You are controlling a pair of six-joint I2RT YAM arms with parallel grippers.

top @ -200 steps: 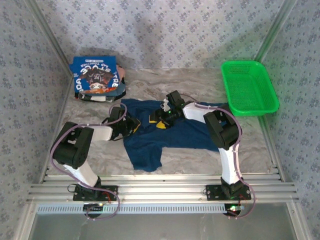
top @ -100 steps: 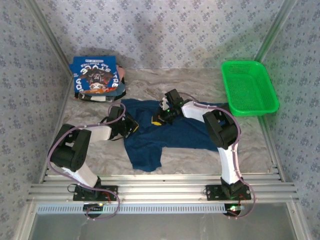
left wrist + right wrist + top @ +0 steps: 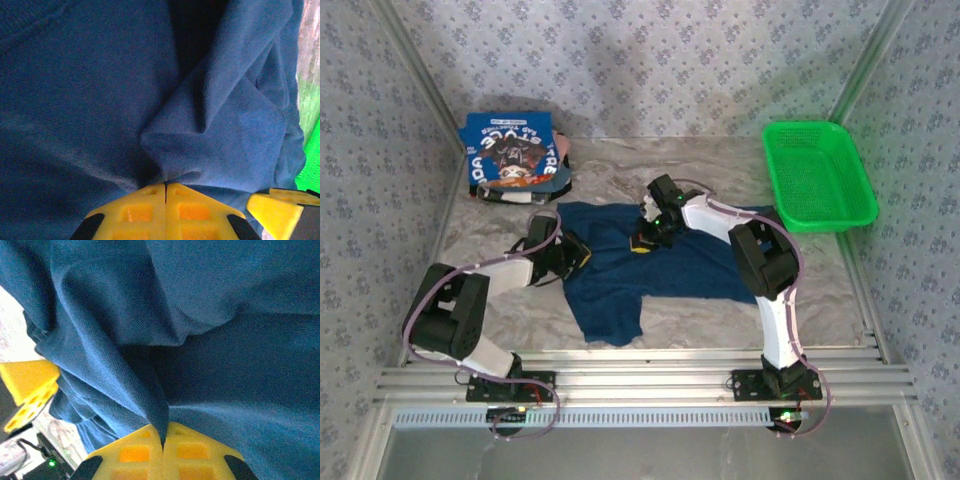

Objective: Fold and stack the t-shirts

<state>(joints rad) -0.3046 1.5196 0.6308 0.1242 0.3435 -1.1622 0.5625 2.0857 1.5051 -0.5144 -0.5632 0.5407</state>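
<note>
Gripping dark navy cloth t-shirt [image 3: 690,265] at two spots.
Clenched on raised folds with left hand [image 3: 165,186] and right hand [image 3: 162,439], over pale marbled surface [image 3: 720,165].

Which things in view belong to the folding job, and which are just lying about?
In the job:
- navy t-shirt, spread out in the middle
- left claw and right claw, both shut on its cloth
- bright blue t-shirt, folded, at the far left

Lying about:
- green basket, at the far right
</note>
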